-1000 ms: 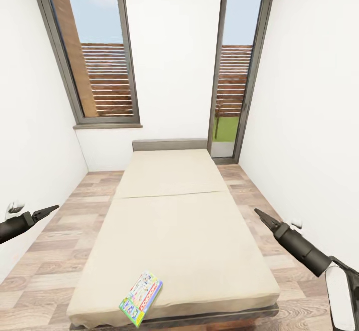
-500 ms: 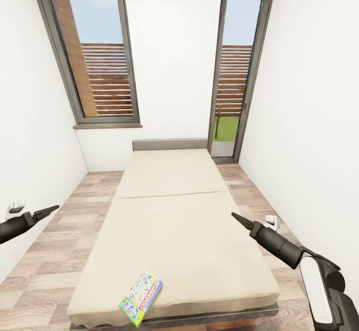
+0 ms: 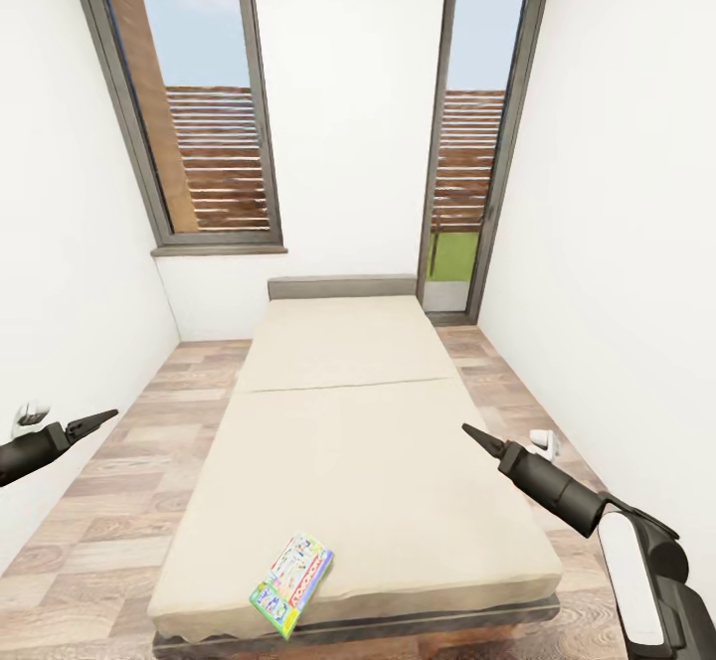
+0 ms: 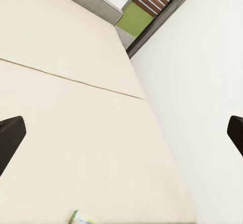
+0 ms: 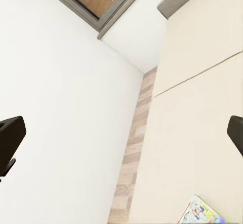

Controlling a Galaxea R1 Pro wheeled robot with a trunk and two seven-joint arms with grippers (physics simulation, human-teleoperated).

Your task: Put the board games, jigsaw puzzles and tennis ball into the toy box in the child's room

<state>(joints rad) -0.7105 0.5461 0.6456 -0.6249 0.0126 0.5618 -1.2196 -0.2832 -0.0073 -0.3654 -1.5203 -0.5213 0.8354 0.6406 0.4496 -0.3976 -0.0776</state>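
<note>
Seen from the head camera, the bed point(image 3: 348, 441) runs lengthwise away from the robot toward the far wall, its beige mattress bare except for one board game point(image 3: 291, 571), a flat colourful box lying tilted near the front edge, slightly left of centre, with a corner just over the mattress edge. The left arm reaches in low from the left side, held nearly level above the wood floor point(image 3: 109, 471) beside the bed, with the left gripper point(image 3: 99, 416) pointing inward toward the mattress and well apart from the box. The right arm rises from the lower right corner, its white forearm leading into a dark wrist that slants up and inward, so the right gripper point(image 3: 469, 432) sits over the right edge of the mattress. In both wrist views the dark fingertips point(image 4: 11, 138) point(image 5: 11, 135) stand far apart at opposite edges, so both grippers are spread wide and hold nothing.
</note>
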